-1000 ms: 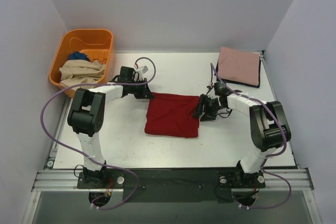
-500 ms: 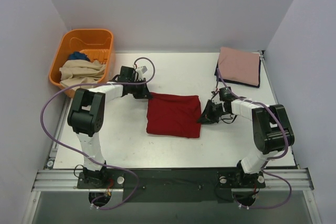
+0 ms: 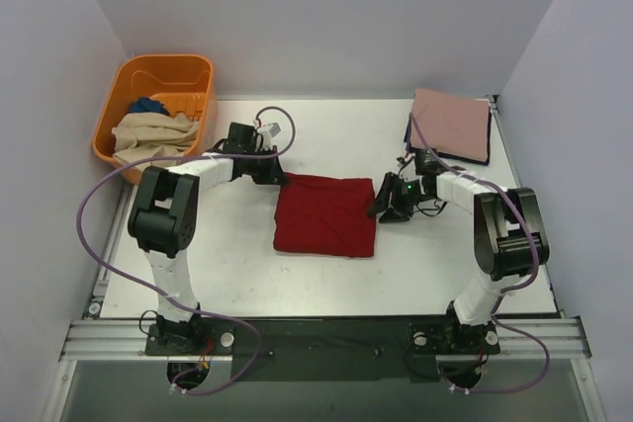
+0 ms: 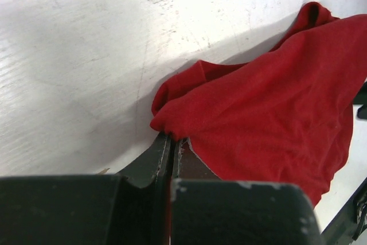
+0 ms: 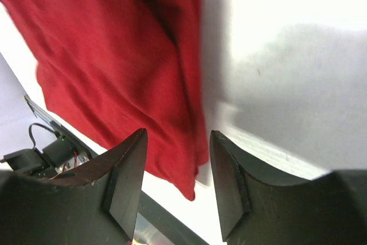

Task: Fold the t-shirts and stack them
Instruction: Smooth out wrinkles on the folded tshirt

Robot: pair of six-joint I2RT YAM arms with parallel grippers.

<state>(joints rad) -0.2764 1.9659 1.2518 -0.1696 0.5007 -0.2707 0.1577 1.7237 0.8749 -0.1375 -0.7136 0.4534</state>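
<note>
The dark red t-shirt (image 3: 326, 214) lies folded in a rough square mid-table. My left gripper (image 3: 278, 177) sits at its far left corner. In the left wrist view the left gripper (image 4: 172, 142) is shut with the shirt's (image 4: 269, 113) corner pinched at its tips. My right gripper (image 3: 382, 207) is at the shirt's right edge. In the right wrist view the right gripper (image 5: 176, 142) is open, with the shirt's (image 5: 114, 55) edge lying between the fingers, unheld. A dusty pink t-shirt (image 3: 451, 122) lies folded on a navy one (image 3: 471, 157) at the far right.
An orange basket (image 3: 168, 71) stands at the far left corner, holding a crumpled beige shirt (image 3: 153, 132) and a blue one (image 3: 148, 104). White walls close in the table on three sides. Purple cables loop off both arms.
My right gripper swung toward the near side along the shirt's right edge, then came back. The shirt's right edge shifted slightly. The left arm stayed put.
</note>
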